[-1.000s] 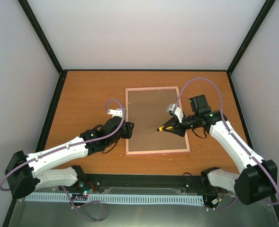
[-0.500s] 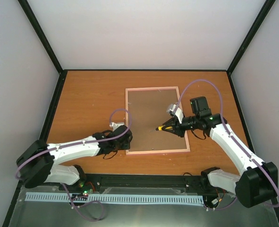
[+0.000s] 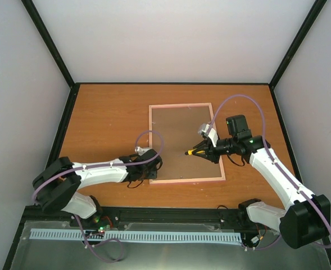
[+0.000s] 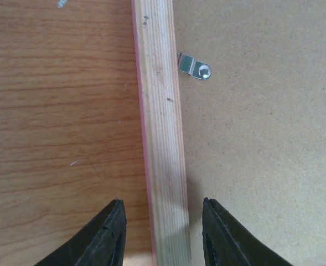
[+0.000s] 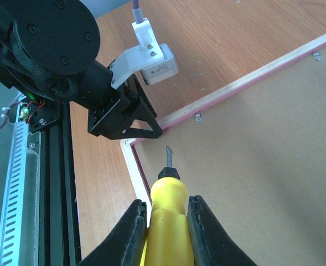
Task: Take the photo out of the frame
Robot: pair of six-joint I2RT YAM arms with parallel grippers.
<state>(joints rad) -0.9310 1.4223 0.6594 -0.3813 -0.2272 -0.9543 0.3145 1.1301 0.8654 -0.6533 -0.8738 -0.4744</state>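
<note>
The left claw (image 4: 161, 213) sits nearer now, jaws spread astride the left rail of the frame (image 4: 157, 111), face down on the tabletop (image 3: 109, 112), the photo hidden beneath. The right claw (image 5: 165, 204) pinches a screwdriver (image 5: 167, 191): steady the rail, then swing the clip (image 4: 195, 66).

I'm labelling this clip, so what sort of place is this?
Likely a robotics lab test cell: plain white panel walls on black corner posts enclose a wooden tabletop, with two white-and-black robot arms bolted to a black rail.

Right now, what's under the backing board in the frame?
The brown backing board fills the frame, with a metal tab over its edge. Only its top face shows. Whatever lies under it is covered in every view.
</note>
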